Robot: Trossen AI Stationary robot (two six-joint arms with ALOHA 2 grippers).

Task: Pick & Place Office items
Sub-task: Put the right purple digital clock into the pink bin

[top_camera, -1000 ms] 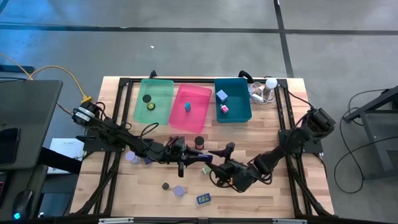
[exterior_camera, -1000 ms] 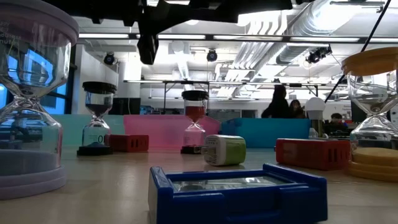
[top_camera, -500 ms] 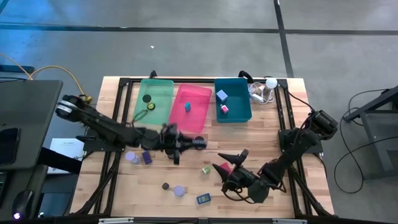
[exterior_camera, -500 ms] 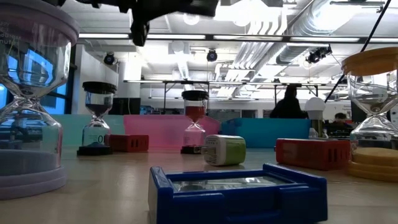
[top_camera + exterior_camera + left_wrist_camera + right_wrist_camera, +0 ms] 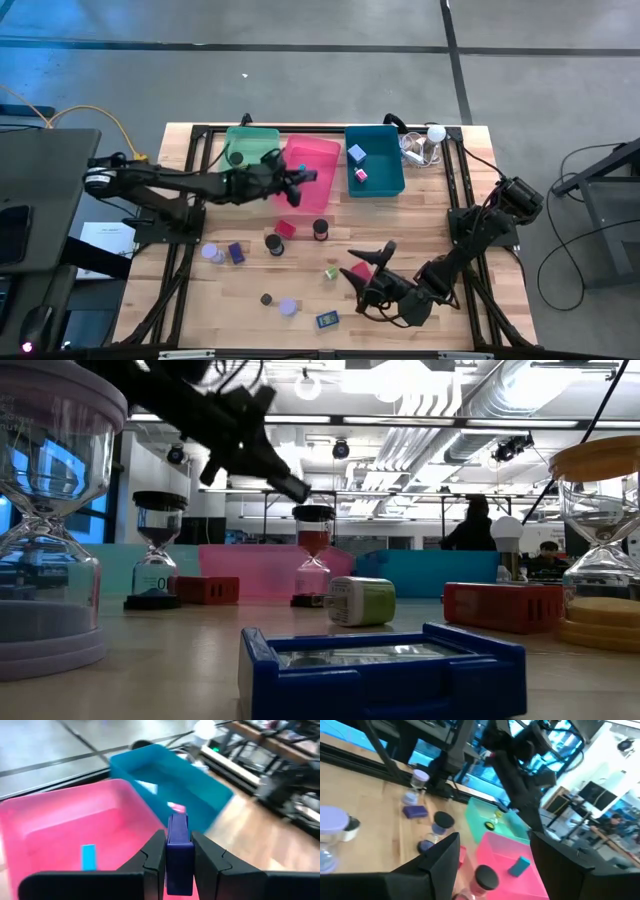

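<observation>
Left wrist view shows my left gripper (image 5: 177, 851) clenched on a dark purple block (image 5: 178, 851), poised over the pink bin (image 5: 50, 827). I should centre it above the bin floor before releasing. My right gripper (image 5: 368, 268) waits spread and empty above the tabletop (image 5: 440, 215).

Pink bin (image 5: 65, 820) holds a light-blue block (image 5: 88, 857); the dark left claw (image 5: 177, 851) grips a purple block (image 5: 178, 852) (teal bin (image 5: 170, 775) behind).
</observation>
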